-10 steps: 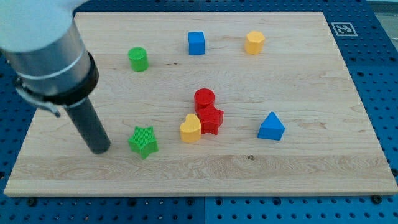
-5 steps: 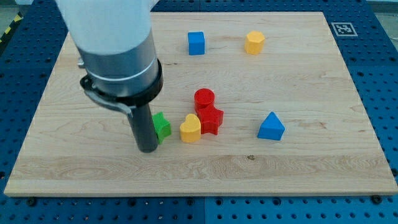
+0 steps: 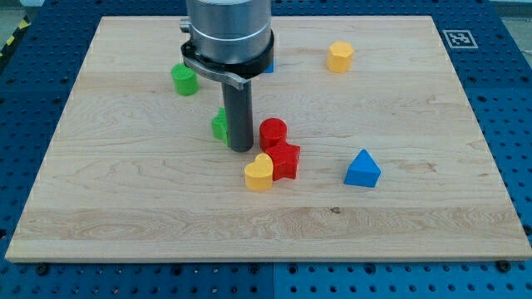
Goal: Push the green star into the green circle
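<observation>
my tip (image 3: 241,149) sitting on star's lower right, touching | green star (image 3: 219,125) half hidden bc rod's in front | green circle (image 3: 184,79) waiting up-left | no fingers, holding nothing

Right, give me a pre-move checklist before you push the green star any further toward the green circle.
1. My tip against the green star: ok, it sits on the star's lower right edge.
2. Star's shape and facing: cannot tell, the rod hides most of it.
3. Lane to the green circle, up and left of the star: ok, no block between.
4. Push side: ok, my tip is at the star's lower right.
5. Red cylinder and yellow heart: ok, behind my tip.
</observation>
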